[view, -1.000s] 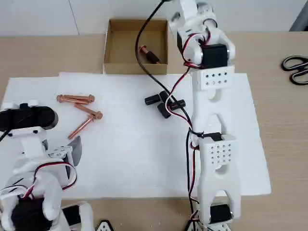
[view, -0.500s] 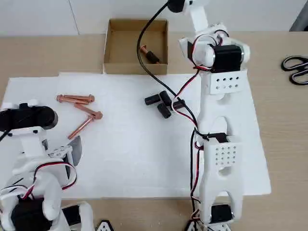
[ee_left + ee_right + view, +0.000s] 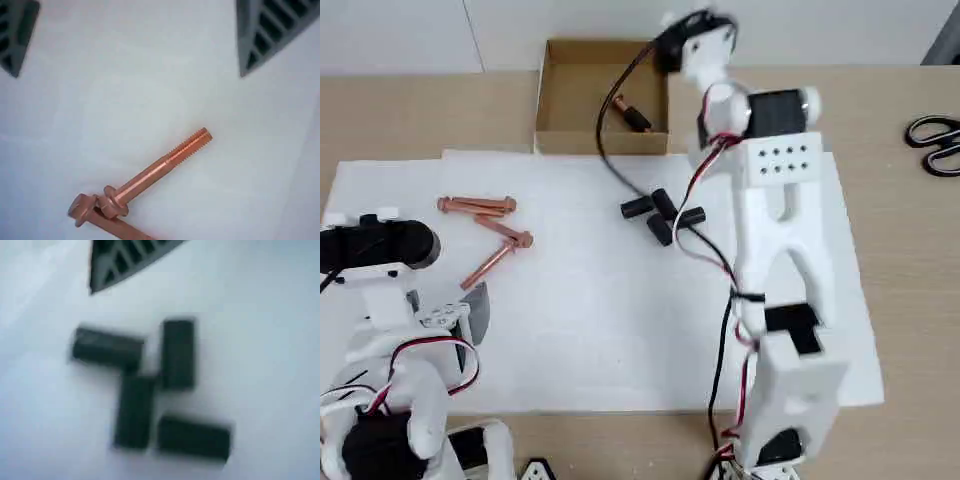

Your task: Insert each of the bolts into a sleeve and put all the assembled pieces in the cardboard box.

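My left fingers (image 3: 260, 35) hang spread over the foam (image 3: 100, 100).
1 copper bolt (image 3: 155, 170) lies just beyond them, its head touching another. My right wrist view shows 4 black sleeves (image 3: 134, 410) clustered. My right gripper (image 3: 692, 45), whose state I cannot tell, hovers beside the cardboard box (image 3: 552, 95), arm stretched out.
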### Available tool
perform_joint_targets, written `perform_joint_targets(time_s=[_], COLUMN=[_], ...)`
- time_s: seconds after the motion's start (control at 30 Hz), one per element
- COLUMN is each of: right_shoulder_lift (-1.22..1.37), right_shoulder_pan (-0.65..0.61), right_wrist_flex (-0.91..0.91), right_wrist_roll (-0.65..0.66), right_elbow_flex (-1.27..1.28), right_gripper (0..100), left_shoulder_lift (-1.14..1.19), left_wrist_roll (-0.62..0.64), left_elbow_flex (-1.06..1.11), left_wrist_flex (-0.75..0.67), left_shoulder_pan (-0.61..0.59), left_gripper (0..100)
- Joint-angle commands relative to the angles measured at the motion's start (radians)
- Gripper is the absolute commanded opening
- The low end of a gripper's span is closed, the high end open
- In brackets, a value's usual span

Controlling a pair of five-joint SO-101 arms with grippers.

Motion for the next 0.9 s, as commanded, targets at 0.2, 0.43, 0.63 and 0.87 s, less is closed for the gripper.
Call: perform_joint_targets(time_s=[0.2,0.43,0.63,0.87], right_shoulder_lift=[-0.041,0.148,0.245,0.311], right_shoulder_pan=[-0.11,-0.159,-0.17,-0.185], right_wrist_flex=[-0.101,-0.128,-0.159,-0.197], right_wrist_roll=[-0.081,-0.055,-0.058,-0.06], right_elbow_flex=[0.144,0.14,0.14,0.14], right_gripper=[20.7,20.6,20.5,20.5], left_shoulder_lift=[-0.002,-0.002,-0.002,-0.002], left_wrist_roll=[-0.008,-0.008,-0.006,-0.006], left_elbow_flex=[-0.002,-0.002,-0.002,-0.002], left_wrist_flex=[-0.021,-0.021,-0.023,-0.023], left_shoulder_pan=[0.002,0.002,0.002,0.0], left_gripper=[26,26,26,26])
